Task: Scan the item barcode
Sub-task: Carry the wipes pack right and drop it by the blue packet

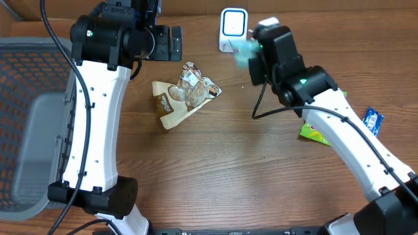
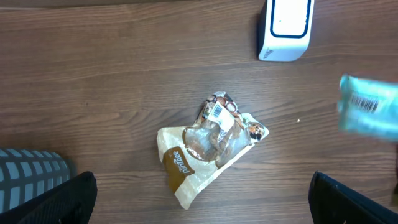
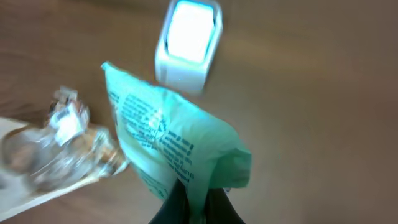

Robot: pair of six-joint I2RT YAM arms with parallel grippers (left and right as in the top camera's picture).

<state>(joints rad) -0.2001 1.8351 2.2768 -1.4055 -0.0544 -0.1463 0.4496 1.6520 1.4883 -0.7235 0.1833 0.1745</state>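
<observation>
**Wooden tabletop (image 1: 248, 170) in overhead and wrist views, listed from near to far.**

**Near left:** a grey mesh basket (image 1: 29, 72) sits at the tabletop's left edge.

**Near right:** a yellow-green packet (image 1: 315, 135) lies partly hidden under the right arm. A blue packet (image 1: 372, 121) lies to its right, apart from it.

**Centre:** a brown and clear snack bag (image 1: 186, 94) lies flat, with a white barcode label on its far end.

**Farther, left of centre:** the left gripper (image 1: 168, 42) has its jaws spread wide and holds nothing. It hangs above the tabletop beyond the snack bag. In its wrist view, the dark fingers (image 2: 56, 199) appear at the two lower corners, with the bag between them.

**Farther, right of centre:** the right gripper (image 3: 198, 200) is pinched closed on the lower edge of a pale teal packet (image 3: 168, 137), the item to be scanned. The packet is held up off the tabletop. It rises from the fingers with its printed text facing the right wrist camera. A barcode shows on it in the left wrist view, though blurred.

**Far:** a white scanner (image 1: 233, 27) with a lit blue-white face stands on the tabletop. It is just to the left of the teal packet, and whether the two touch cannot be told.
</observation>
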